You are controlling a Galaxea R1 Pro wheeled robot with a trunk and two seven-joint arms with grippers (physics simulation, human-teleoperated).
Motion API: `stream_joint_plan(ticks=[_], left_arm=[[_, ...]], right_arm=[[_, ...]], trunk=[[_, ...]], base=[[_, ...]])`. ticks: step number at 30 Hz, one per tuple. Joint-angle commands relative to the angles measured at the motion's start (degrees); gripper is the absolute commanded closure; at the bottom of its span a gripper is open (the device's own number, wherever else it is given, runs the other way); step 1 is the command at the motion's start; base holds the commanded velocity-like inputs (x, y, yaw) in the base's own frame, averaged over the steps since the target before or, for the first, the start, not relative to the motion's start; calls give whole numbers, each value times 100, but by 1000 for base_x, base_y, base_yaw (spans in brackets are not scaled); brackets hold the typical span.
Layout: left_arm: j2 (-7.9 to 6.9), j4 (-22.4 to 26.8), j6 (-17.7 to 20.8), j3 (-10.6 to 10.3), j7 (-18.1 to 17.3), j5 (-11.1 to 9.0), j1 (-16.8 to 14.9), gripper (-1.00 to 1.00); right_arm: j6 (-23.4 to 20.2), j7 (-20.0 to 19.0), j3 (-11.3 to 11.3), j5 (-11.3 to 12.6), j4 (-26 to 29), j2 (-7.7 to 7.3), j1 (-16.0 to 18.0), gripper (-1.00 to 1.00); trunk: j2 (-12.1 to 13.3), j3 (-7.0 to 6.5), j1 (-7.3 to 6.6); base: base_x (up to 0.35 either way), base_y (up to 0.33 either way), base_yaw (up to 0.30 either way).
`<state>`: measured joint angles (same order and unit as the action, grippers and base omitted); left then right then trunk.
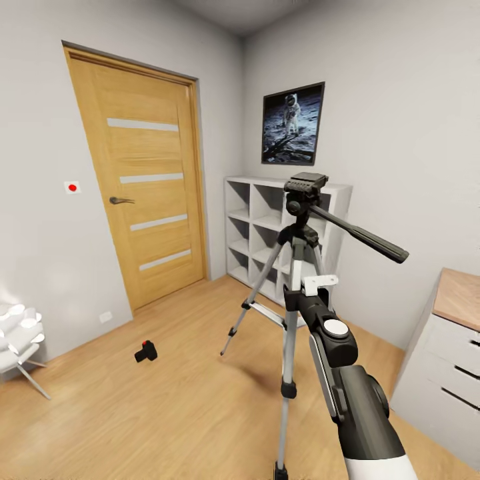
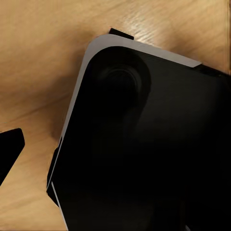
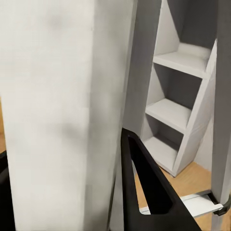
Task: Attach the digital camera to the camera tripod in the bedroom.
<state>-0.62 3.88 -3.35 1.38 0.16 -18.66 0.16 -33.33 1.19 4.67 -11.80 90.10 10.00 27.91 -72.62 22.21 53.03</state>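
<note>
Your digital camera (image 1: 146, 351) lies on the wood floor (image 1: 167, 413) near the oak door (image 1: 143, 180), well apart from the camera tripod (image 1: 293, 267) | your right pincer (image 1: 303, 283) is against a tripod leg, its grip state unreadable | white cube shelf (image 1: 257, 227) stands behind | left pincer: can't tell.
</note>
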Motion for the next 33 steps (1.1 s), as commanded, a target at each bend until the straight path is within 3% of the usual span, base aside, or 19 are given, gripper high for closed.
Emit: stream_joint_plan(ticks=[1, 33], left_arm=[[0, 7, -8, 11, 2, -17, 2, -100], [0, 7, -16, 16, 2, 5, 2, -100]], right_arm=[[-31, 12, 7, -33, 8, 0, 4, 100], [-7, 12, 7, -33, 8, 0, 4, 100]], trunk=[[-4, 5, -1], [-4, 5, -1]], base=[[-108, -273, 0], [-139, -264, 0]])
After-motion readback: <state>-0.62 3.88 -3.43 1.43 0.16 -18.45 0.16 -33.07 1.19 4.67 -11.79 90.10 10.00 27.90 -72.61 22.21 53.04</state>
